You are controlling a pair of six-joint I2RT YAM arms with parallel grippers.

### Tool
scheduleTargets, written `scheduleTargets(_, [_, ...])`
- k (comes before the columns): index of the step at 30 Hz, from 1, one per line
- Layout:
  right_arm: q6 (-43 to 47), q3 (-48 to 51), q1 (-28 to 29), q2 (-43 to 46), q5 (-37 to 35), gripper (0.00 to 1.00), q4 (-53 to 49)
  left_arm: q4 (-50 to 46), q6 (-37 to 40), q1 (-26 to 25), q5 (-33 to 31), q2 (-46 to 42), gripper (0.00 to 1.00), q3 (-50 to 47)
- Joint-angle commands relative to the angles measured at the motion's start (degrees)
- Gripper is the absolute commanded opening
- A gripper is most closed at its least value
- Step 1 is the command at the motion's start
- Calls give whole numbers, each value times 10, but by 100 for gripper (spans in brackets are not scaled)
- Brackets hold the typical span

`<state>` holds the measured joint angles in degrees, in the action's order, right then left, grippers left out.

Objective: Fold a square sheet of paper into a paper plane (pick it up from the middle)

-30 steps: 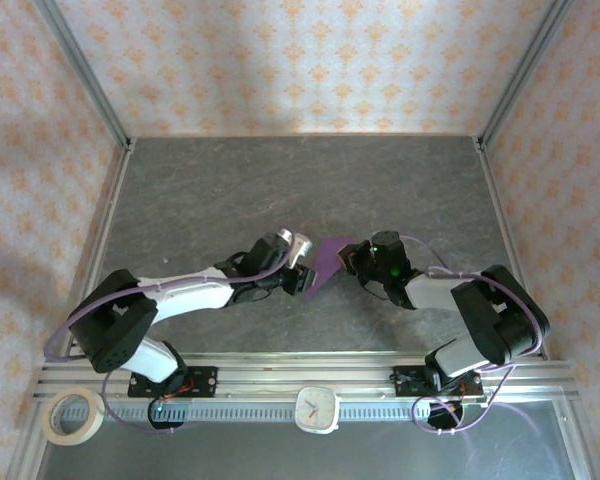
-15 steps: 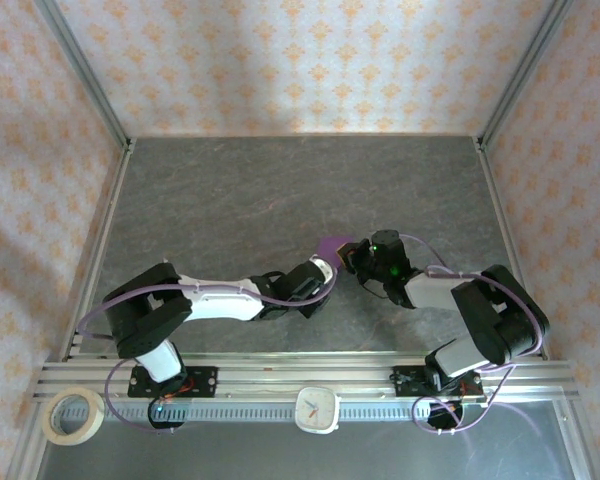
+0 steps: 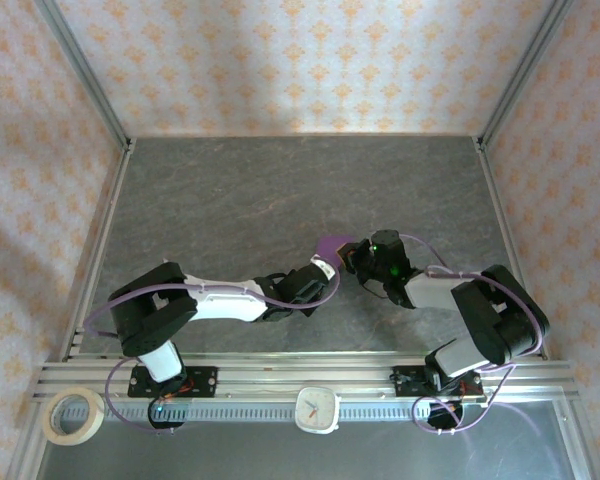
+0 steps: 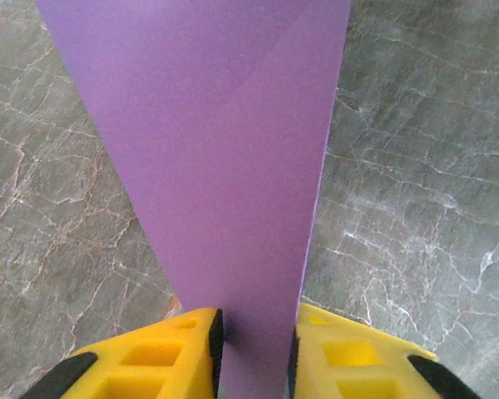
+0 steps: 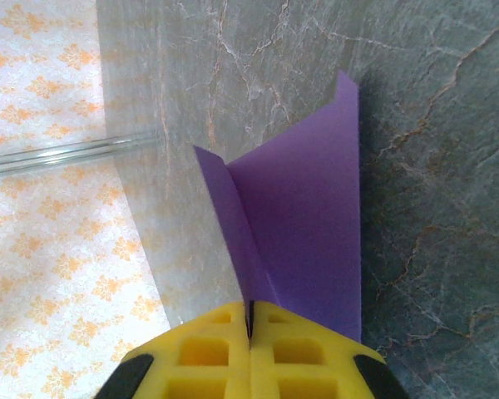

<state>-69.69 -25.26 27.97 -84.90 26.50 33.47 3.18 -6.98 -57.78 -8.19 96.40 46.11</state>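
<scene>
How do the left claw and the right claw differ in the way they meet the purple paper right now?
The left claw has its jaws standing apart, with the purple paper running between them as a broad flat band; the right claw has its jaws pressed together, pinching the paper at a crease. Whether the left claw actually grips cannot be told, while the right claw plainly clamps. Both are yellow and meet the same paper.
</scene>
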Motion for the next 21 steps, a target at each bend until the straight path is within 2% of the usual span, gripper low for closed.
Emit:
scheduleTargets(1, [-4, -8, 2, 4, -12, 0, 2, -9, 7, -6, -21, 7, 25, 11])
scheduleTargets(9, [-2, -10, 3, 2, -12, 0, -1, -7, 11, -6, -22, 8, 15, 8])
scheduleTargets(16, [21, -24, 2, 9, -15, 0, -29, -4, 14, -6, -28, 8, 2, 3])
scheduleTargets(18, [34, -33, 2, 13, -15, 5, -48, -1, 16, -6, -26, 9, 0, 0])
scheduleTargets(21, [72, -52, -5, 34, -31, 18, -114, 2, 14, -5, -24, 9, 0, -1])
